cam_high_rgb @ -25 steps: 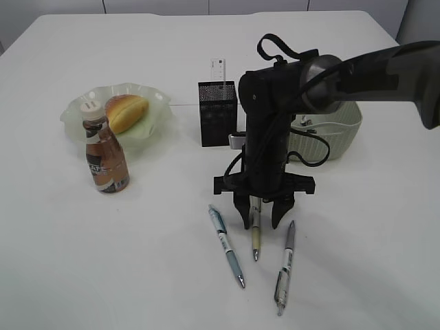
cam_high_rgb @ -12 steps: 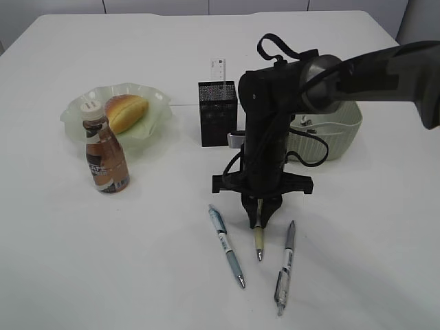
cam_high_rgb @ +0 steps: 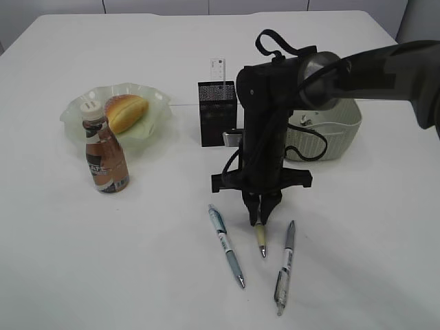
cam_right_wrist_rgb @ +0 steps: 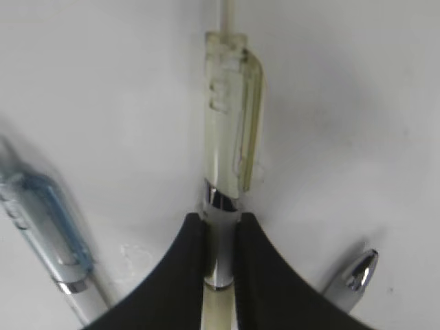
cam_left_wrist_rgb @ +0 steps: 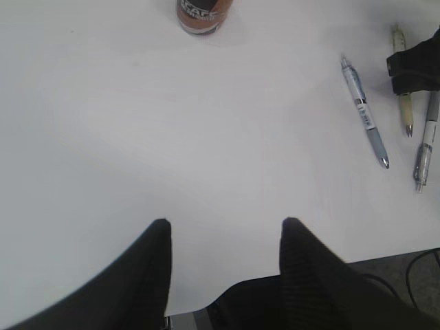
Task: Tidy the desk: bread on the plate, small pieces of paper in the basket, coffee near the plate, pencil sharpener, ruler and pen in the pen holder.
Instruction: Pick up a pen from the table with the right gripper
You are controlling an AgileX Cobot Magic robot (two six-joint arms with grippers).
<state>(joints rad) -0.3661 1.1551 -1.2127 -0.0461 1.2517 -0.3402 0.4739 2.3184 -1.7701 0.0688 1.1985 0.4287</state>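
right fingers (cam_right_wrist_rgb: 199, 261) pinched tight on the middle pen (cam_high_rgb: 260, 237), at the metal ring below its clear clip. pen seemingly lying on the desk (cam_high_rgb: 158, 275), lift not clearly begun. gripped mid-barrel, likely for carrying to the pen holder (cam_high_rgb: 218, 113) behind, ruler (cam_high_rgb: 217, 70) already standing in it. blue pen (cam_high_rgb: 226, 245) just left, grey pen (cam_high_rgb: 284, 267) just right, both apart from the fingers. bread (cam_high_rgb: 126, 112) on plate (cam_high_rgb: 75, 110), coffee (cam_high_rgb: 105, 155) beside it. basket (cam_high_rgb: 344, 130) at right. left fingers (cam_left_wrist_rgb: 161, 240) spread, holding nothing, idle over bare desk.
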